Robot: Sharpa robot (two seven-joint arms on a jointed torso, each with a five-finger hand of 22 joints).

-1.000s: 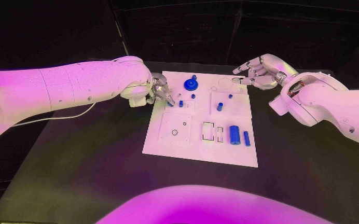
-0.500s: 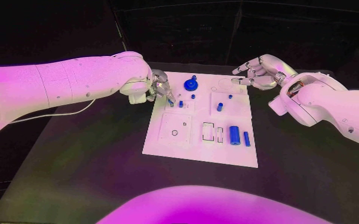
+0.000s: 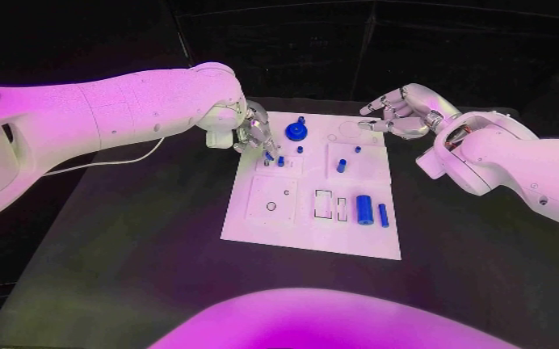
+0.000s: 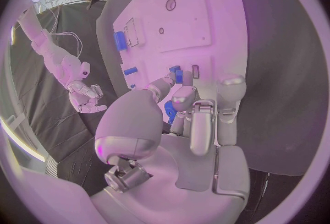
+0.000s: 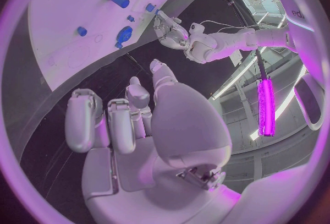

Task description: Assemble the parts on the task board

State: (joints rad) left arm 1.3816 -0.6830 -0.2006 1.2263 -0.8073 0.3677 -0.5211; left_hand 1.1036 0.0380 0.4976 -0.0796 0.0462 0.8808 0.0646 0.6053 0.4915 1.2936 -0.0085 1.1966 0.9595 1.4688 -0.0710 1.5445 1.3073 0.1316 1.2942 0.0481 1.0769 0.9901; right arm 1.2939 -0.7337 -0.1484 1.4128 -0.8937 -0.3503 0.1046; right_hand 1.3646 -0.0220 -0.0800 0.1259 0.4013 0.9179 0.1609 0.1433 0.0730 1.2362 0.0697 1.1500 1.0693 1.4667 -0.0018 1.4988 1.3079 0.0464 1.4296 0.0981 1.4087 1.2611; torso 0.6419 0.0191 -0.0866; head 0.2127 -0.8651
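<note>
The white task board (image 3: 305, 220) lies mid-table. My left hand (image 3: 247, 134) hovers over its far left corner, and a small blue peg (image 3: 271, 155) shows at its fingertips. In the left wrist view a blue piece (image 4: 169, 109) sits between the thumb and fingers (image 4: 186, 100). Just beside them another blue peg (image 3: 281, 161) stands in the board. A round blue knob (image 3: 297, 131), a peg (image 3: 342, 166), a thick blue cylinder (image 3: 364, 209) and a slim bar (image 3: 384, 216) lie on the board. My right hand (image 3: 400, 115) hangs at the far right corner, fingers apart and empty.
Empty rectangular slots (image 3: 325, 203) and a round hole (image 3: 271, 205) mark the board's near half. Black table (image 3: 128, 236) surrounds the board on all sides. The left forearm (image 3: 128, 123) spans the table's far left.
My left forearm has swung up and toward the board, and the hand has edged right over the far left corner. The right hand has stayed put.
</note>
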